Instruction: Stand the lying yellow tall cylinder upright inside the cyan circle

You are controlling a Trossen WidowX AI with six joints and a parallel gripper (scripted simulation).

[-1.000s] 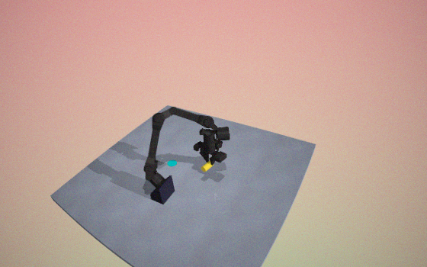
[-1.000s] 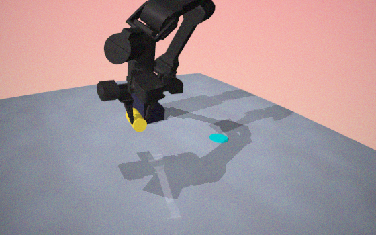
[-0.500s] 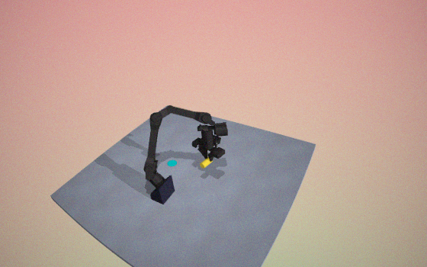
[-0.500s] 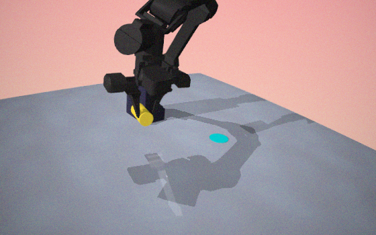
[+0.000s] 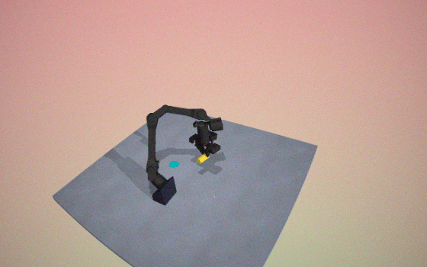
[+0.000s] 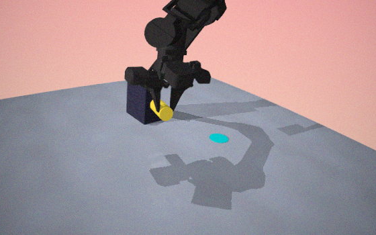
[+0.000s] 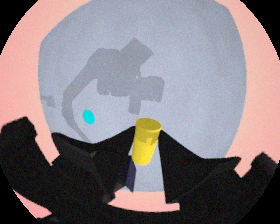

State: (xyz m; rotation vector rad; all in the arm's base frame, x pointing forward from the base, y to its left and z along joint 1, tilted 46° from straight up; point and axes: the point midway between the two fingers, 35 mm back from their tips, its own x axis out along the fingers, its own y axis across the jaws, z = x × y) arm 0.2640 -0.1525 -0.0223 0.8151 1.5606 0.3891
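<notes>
Robot arm: near-black, dull, slim straight links, knobbly joints. Base: dark navy, blocky, flat faces. Big round disc on wrist, thin line across it. Gripper: black, chunky blocks either side, two tapered wedge fingers, narrow tips. Markings too small to tell.
</notes>
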